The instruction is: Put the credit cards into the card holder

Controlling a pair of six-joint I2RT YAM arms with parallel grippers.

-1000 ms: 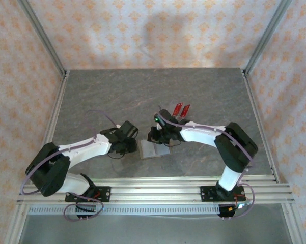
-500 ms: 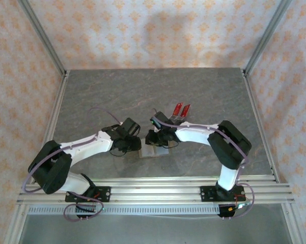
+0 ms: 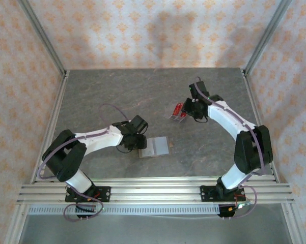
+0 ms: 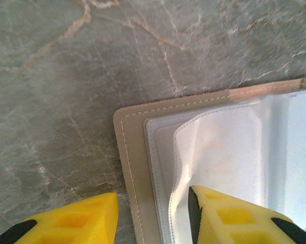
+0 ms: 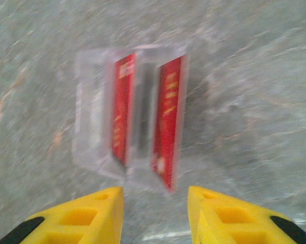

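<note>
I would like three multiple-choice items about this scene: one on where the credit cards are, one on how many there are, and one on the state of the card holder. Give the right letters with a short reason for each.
1. The credit cards stand:
A) in a clear slotted rack
B) in a blue bowl
C) in a cardboard box

2. How many red cards can be seen?
A) one
B) two
C) four

3. The card holder is:
A) folded shut
B) lifted in the air
C) lying open on the table, pale inside up

Answers:
1 A: the right wrist view shows them upright in the clear slots.
2 B: two red cards stand side by side there.
3 C: the left wrist view shows its light grey inside facing up on the stone-patterned surface.
</note>
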